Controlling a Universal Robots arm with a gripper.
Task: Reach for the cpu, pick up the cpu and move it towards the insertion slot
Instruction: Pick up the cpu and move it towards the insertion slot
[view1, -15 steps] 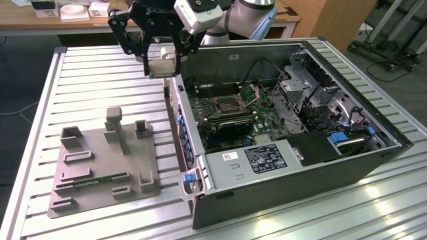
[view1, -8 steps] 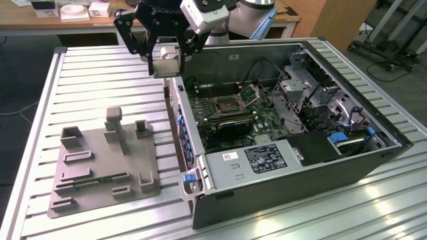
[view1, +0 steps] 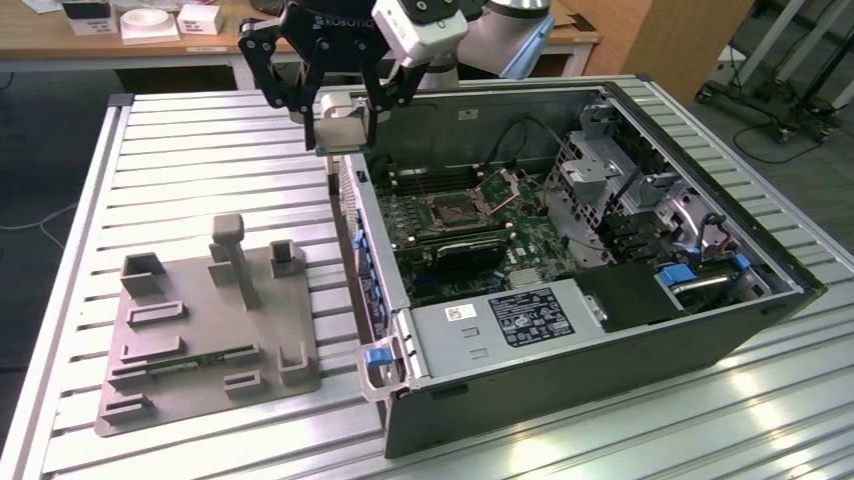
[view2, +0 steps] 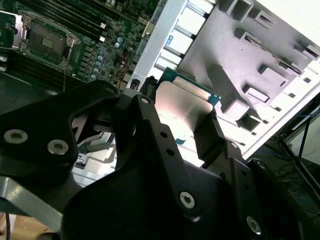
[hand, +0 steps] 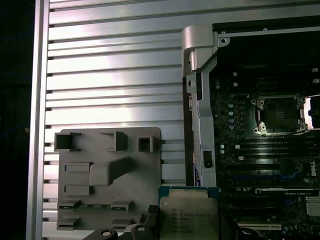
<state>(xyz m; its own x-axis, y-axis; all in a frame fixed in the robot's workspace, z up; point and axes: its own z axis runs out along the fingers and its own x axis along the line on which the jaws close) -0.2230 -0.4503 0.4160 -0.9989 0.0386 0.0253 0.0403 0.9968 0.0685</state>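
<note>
Silver cpu (hand: 189, 216) gripped betw claw (view1: 342, 125) fingers.

Cpu (view2: 182, 107) in hand (view2: 175, 117), above case edge

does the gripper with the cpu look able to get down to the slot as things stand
Probably yes. The gripper holds the cpu above the case edge; the slot lies uncovered, its retention plate tipped up, with nothing over it.
</note>
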